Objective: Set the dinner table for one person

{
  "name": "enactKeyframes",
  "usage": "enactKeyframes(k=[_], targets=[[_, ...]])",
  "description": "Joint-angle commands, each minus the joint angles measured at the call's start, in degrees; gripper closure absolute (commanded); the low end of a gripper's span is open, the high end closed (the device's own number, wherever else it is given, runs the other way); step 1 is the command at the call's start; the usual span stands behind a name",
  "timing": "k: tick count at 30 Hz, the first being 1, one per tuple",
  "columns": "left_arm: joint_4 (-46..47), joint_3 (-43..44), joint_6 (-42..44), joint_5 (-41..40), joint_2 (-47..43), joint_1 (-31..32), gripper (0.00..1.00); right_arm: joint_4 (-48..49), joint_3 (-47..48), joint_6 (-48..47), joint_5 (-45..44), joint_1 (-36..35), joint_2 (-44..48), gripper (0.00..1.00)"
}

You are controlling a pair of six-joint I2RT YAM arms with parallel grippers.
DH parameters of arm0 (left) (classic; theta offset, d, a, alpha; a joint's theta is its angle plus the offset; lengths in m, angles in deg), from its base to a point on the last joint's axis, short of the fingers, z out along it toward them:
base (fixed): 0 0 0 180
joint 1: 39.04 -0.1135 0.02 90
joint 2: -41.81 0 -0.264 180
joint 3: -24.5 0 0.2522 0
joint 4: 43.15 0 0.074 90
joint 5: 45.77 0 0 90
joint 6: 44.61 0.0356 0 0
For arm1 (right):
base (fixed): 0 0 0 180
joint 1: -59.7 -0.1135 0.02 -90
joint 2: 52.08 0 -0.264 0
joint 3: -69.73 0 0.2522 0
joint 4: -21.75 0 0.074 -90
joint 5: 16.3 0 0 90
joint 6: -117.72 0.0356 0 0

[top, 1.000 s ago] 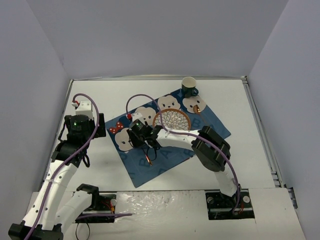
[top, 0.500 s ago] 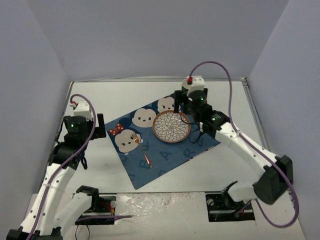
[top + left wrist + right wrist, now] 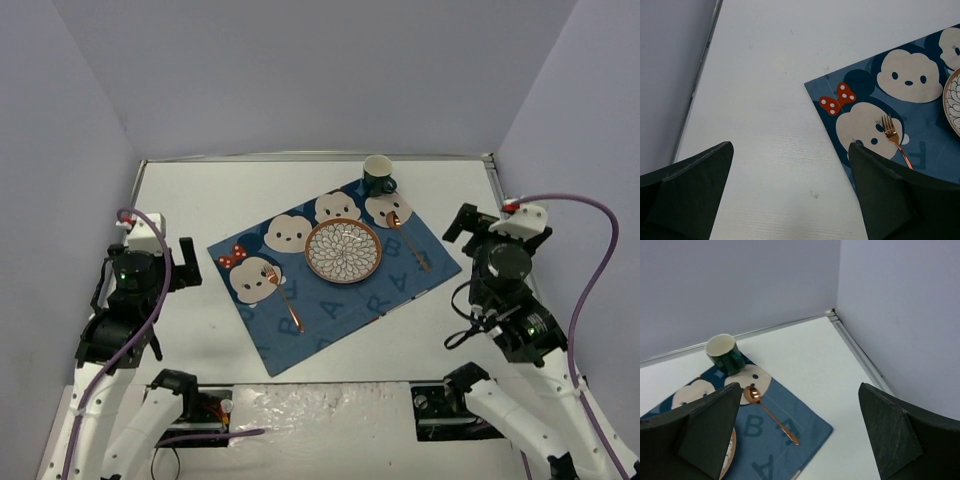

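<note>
The white dinner table (image 3: 220, 200) carries a blue cartoon placemat (image 3: 330, 285). On the mat lie a patterned plate (image 3: 343, 250), a copper fork (image 3: 283, 297) to its left and a copper spoon (image 3: 410, 237) to its right. A green mug (image 3: 378, 175) stands at the mat's far corner. My left gripper (image 3: 188, 272) is open and empty over bare table left of the mat; its view (image 3: 790, 200) shows the fork (image 3: 895, 140). My right gripper (image 3: 462, 220) is open and empty right of the mat; its view (image 3: 797, 440) shows the mug (image 3: 724, 354) and spoon (image 3: 771, 415).
Grey walls enclose the table on the left, back and right. A metal rail (image 3: 515, 240) runs along the right edge, and another runs along the left edge (image 3: 702, 70). The arm bases sit at the near edge.
My right arm has pulled back from over the mug and plate to the right side of the table. My left arm has shifted only slightly to the left and nearer. The spoon now shows uncovered.
</note>
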Motion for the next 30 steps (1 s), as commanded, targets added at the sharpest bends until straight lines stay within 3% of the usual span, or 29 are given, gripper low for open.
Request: enactKeyframes(k=[1,10,18,30], targets=[[1.15,-0.43,1.39,-4.94,-3.19,-0.56,0.03,-0.22,-4.57,-1.08,-7.91,0.24,5.21,0.00],[3.98,-5.53,0.96,-6.48,-5.83,-0.56,0.03,-1.71,-7.96,0.34,-7.52,0.16,13.29,0.00],[6.58,-7.49,1.48,-8.40,-6.01,-0.79,0.03,-1.71,-8.04,0.71,-10.37,0.06,14.56,0.00],[6.48,-7.80,1.83,-8.63,-7.04,-1.09,0.03,-1.58,-7.97,-0.84,-7.35,0.06,16.32,0.00]])
